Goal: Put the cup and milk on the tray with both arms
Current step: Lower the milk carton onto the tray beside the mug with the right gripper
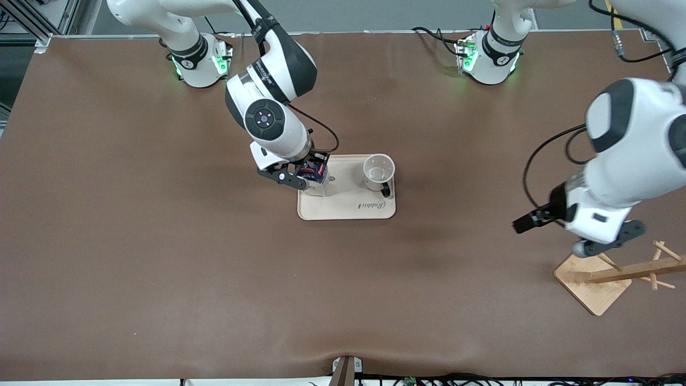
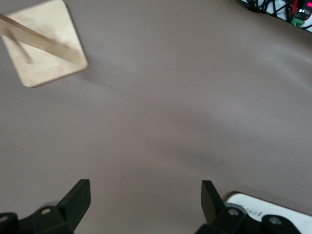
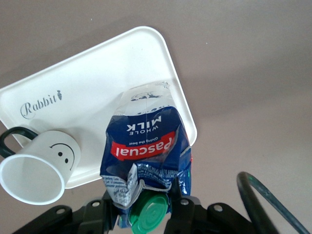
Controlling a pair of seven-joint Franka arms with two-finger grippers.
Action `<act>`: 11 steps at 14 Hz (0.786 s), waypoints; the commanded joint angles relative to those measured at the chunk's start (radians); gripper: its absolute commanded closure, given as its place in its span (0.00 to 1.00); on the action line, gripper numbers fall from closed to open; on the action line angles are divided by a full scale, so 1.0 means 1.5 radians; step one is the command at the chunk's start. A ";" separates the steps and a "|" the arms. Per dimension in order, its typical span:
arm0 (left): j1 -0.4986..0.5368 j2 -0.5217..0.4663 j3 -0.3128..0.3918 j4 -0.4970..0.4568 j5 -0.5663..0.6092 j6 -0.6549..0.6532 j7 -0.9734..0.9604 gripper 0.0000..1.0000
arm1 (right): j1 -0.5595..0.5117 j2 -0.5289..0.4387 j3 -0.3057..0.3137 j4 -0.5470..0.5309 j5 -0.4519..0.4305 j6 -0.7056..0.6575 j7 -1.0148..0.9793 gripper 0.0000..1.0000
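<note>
The wooden rack (image 1: 616, 276), a pale square base with a pegged post lying low toward the left arm's end of the table, is the thing nearest the front camera. The flat cream rectangular tray (image 1: 348, 206) with rounded corners and cursive "Rabbit" lettering lies at the middle of the brown table (image 1: 161, 268), farther from that camera than the rack.

The small white cup (image 1: 379, 171) with a black smiley face and black handle stands upright on the tray, at the end toward the left arm.

The small milk carton (image 1: 316, 172), dark blue at the top with a red label, a pale lower part and a green round screw cap, is at the tray's other end. The right tool (image 1: 308, 179) is clenched on the carton's crumpled top, just beside the cap. Whether the carton's base touches the tray I cannot tell.

The left tool (image 1: 600, 246) is moving over bare table beside the rack's base, released, its fingers (image 2: 78, 200) spread wide with nothing between them.
</note>
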 commanded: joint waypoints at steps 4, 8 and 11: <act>0.010 -0.060 -0.005 0.014 0.062 -0.078 0.045 0.00 | 0.014 0.023 -0.009 0.022 0.017 -0.011 -0.015 0.00; 0.025 -0.090 -0.004 0.013 0.062 -0.107 0.099 0.00 | 0.003 0.019 -0.011 0.051 0.017 -0.033 -0.020 0.00; 0.039 -0.112 -0.007 0.013 0.061 -0.124 0.139 0.00 | -0.034 0.021 -0.012 0.132 0.017 -0.147 -0.021 0.00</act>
